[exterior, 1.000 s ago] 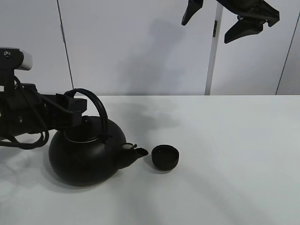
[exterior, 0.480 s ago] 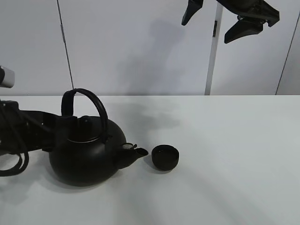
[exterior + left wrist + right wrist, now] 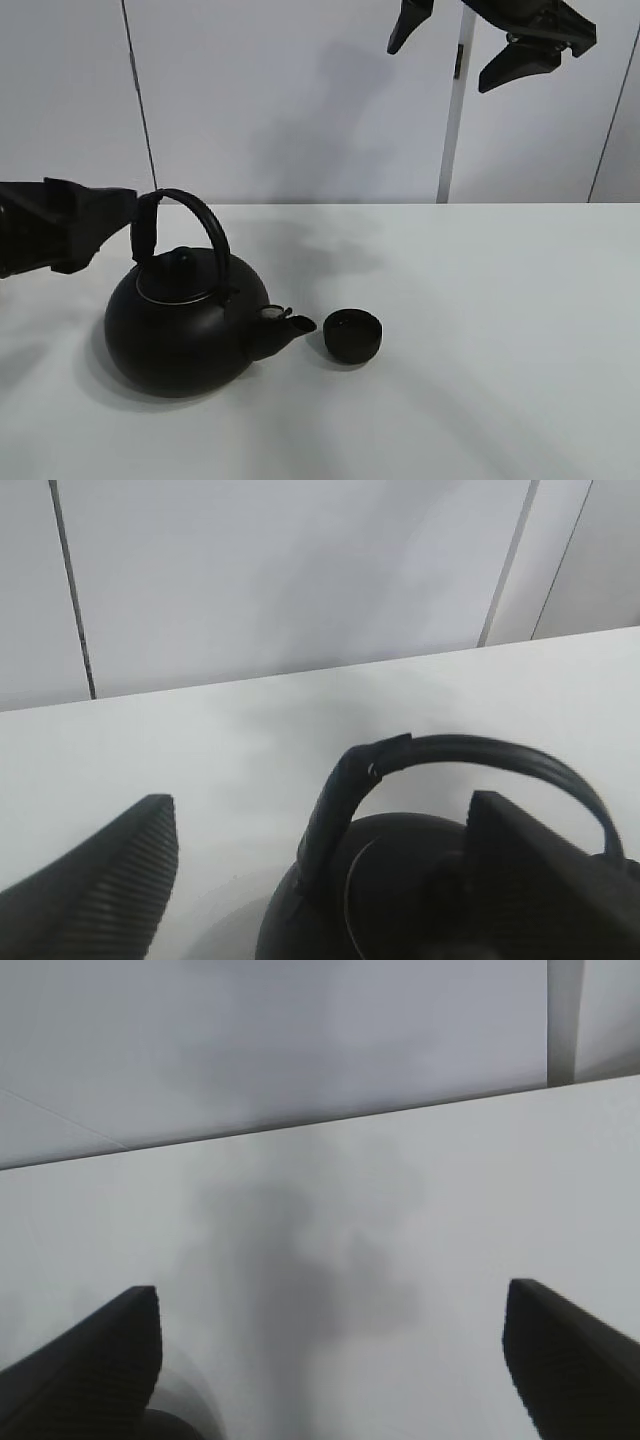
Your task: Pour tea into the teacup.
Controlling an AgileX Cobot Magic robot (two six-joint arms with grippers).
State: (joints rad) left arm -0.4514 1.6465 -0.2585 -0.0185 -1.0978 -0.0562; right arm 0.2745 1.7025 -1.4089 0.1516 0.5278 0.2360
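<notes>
L gripper [image 3: 320, 880] spread near kettle [image 3: 185, 330] handle, teacup [image 3: 352, 335] by spout, R gripper [image 3: 330, 1370] spread, probably raised.

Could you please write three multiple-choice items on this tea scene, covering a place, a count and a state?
1. Where is the teacup?
A. Just off the kettle's spout
B. Behind the kettle
C. On the kettle's lid

2. How many cups stand on the table?
A. One
B. Two
C. Three

3. How is the left claw?
A. Shut on the teacup
B. Open, with the kettle handle between its fingers
C. Out of view

Key: 1 A, the cup sits right beside the spout tip; 2 A, only one cup shows; 3 B, the left wrist view shows the fingers spread either side of the handle.
</notes>
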